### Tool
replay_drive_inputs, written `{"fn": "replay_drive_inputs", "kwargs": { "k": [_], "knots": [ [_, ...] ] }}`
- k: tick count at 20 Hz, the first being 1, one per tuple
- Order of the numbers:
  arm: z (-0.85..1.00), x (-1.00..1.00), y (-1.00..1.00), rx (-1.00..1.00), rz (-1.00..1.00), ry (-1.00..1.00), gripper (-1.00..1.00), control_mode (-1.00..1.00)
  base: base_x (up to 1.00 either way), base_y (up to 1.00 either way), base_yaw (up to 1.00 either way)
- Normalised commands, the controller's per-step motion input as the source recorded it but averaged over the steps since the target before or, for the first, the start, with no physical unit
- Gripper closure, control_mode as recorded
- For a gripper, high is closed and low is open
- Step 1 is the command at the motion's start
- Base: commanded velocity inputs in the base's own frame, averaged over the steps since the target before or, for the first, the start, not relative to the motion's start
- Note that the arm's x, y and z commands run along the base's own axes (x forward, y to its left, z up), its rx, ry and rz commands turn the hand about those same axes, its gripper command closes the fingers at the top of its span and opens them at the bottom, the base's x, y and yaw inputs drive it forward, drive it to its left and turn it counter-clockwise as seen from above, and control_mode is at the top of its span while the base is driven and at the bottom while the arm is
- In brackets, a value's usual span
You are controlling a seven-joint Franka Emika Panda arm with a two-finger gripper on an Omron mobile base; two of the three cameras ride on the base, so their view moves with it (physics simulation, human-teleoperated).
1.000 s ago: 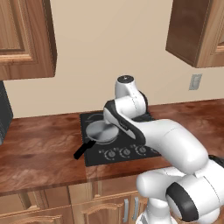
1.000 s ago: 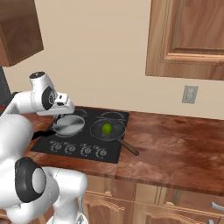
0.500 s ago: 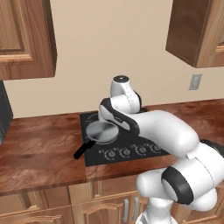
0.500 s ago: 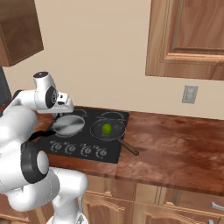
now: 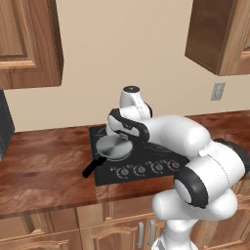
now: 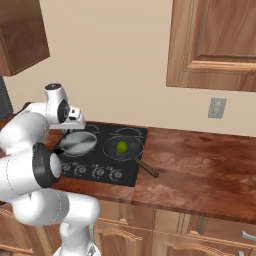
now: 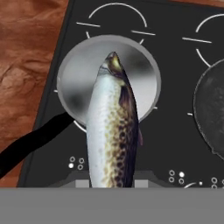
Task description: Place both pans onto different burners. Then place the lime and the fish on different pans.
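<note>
In the hand view the fish (image 7: 111, 131), silver with a brown speckled back, hangs lengthwise from my gripper (image 7: 112, 181), which is shut on its tail end. Its head points over the shiny silver pan (image 7: 74, 83), whose black handle (image 7: 35, 140) reaches toward the counter. This pan (image 6: 79, 142) rests on the front left burner, and my gripper (image 6: 75, 125) hovers just above it. The dark pan (image 6: 125, 150) sits on the burner to its right with the lime (image 6: 121, 147) inside. Two back burners (image 7: 116, 13) lie bare.
The black cooktop (image 5: 146, 163) has a row of knobs (image 6: 95, 171) along its front. Brown wooden counter (image 6: 200, 165) spreads to both sides. Wall cabinets (image 6: 215, 45) hang overhead, and an outlet (image 6: 216, 107) is on the wall at the right.
The arm's elbow and upper links have swung round, while the hand stayed over the silver pan with the fish still held. Pans and lime have not moved.
</note>
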Motion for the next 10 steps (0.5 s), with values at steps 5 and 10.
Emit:
{"fn": "replay_drive_inputs", "kwargs": {
  "k": [5, 10],
  "knots": [
    [-0.16, 0.26, 0.00, 0.05, 0.00, 0.03, 1.00, -1.00, 0.00, 0.00, 0.00],
    [-0.25, 0.10, 0.01, 0.01, 0.00, 0.02, 1.00, -1.00, 0.00, 0.00, 0.00]
  ]
}}
